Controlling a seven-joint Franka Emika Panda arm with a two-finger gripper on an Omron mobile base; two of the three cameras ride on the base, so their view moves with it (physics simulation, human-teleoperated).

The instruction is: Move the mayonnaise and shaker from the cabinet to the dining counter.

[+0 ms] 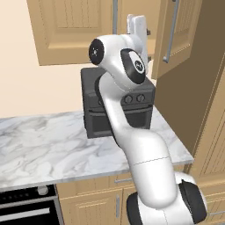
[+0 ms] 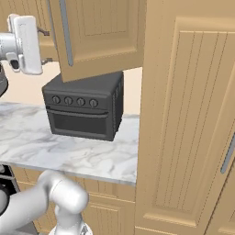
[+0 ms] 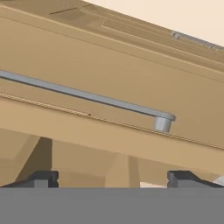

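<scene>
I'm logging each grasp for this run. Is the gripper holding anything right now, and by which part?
Nothing is held. The gripper is open, its fingertips apart in front of the cabinet door's bar handle.

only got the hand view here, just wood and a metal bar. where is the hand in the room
Observer: Raised in front of the wall cabinet, up by its doors; the gripper has its jaws wide apart with nothing between them.
Operator: whats under it
Observer: A dark toaster oven stands on the marble counter, below the cabinet.
Operator: is a door open
Observer: Yes. In the right base view one cabinet door hangs swung out over the oven, its bar handle facing the camera.
Operator: see the mayo or shaker
Observer: I cannot make them out from here.
</scene>
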